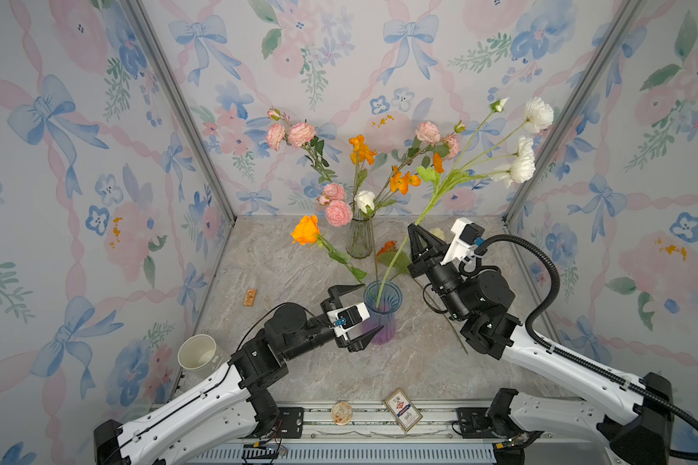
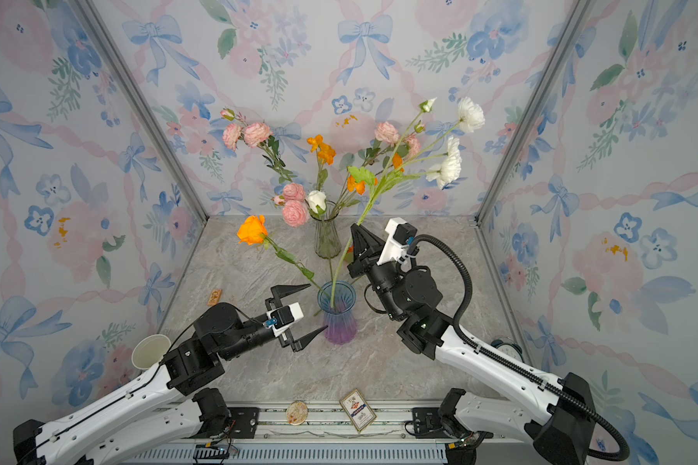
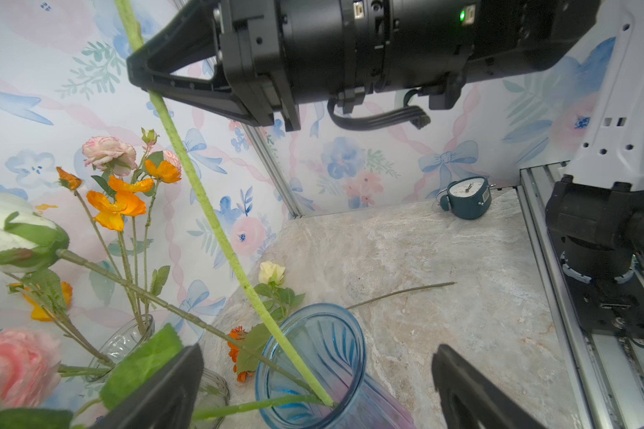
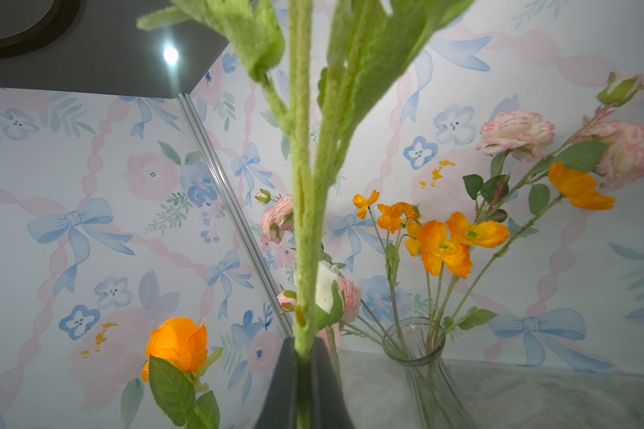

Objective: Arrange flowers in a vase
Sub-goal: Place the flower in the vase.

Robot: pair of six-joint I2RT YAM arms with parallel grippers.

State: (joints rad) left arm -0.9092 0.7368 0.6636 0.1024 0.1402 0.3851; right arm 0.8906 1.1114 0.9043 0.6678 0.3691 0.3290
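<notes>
Floral wallpaper [image 1: 339, 60] surrounds marble tabletop [image 1: 412, 370] on 3 sides.

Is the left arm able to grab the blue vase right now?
Probably yes. The left gripper is wide open right beside the blue vase, pointing at it, with nothing between them. The flower stems poke out higher up.

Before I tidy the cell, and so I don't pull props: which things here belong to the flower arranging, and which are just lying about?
Job: white flower stem, orange rose, blue vase, clear vase, loose cream rose.
Lying about: paper cup, card box, alarm clock, small brown block, round disc.
</notes>
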